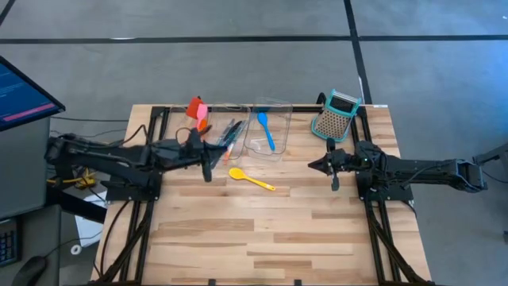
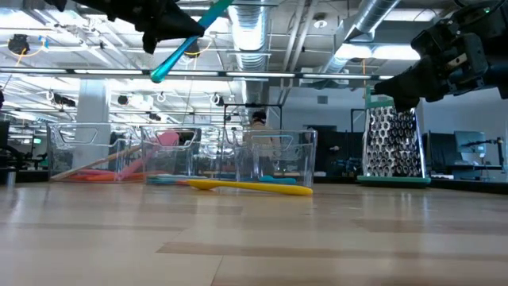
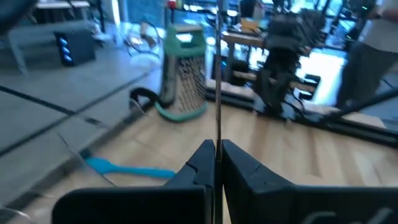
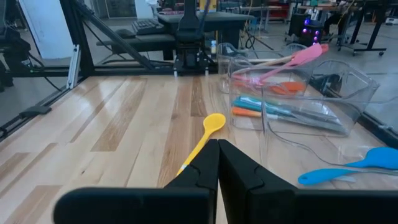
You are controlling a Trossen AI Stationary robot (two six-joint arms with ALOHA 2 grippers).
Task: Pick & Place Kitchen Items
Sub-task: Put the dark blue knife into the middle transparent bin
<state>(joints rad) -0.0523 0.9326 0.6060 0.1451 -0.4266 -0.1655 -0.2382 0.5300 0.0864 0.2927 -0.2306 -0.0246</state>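
Three clear bins [image 1: 270, 127] sat at table's far edge: pink spatula [image 4: 292, 61], orange and teal pieces in two, blue spoon [image 1: 265, 129] in third. Left gripper [image 2: 171, 36] clenched teal utensil [image 2: 184, 46] above bins. Yellow spoon [image 1: 251, 179] lay on table between arms. Right gripper [image 1: 315, 164] clenched, empty.

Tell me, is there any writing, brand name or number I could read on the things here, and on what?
None can be read.
Monitor at the table's left edge: lines of text on its screen, too small to read.
Box grater, clear bins and yellow spoon: no label or print visible.
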